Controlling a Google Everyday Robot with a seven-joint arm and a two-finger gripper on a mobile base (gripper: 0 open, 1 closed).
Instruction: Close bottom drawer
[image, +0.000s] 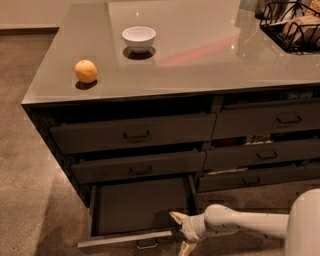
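The bottom drawer (135, 205) of the left column stands pulled far out, showing a plain dark floor. Its slim front panel (125, 239) runs along the bottom of the view with a small bar handle (146, 244) at its middle. My gripper (181, 231) comes in from the right on a white arm (240, 222). It sits at the right end of the front panel, one pale finger (178, 217) above the panel's edge and one (186, 248) below it. The fingers are spread apart and hold nothing.
The cabinet's grey top (200, 55) carries an orange (86, 71), a white bowl (138, 38) and a black wire basket (292, 27) at the far right. Two taller drawers (135, 135) above stand slightly ajar. Brown bare floor lies to the left.
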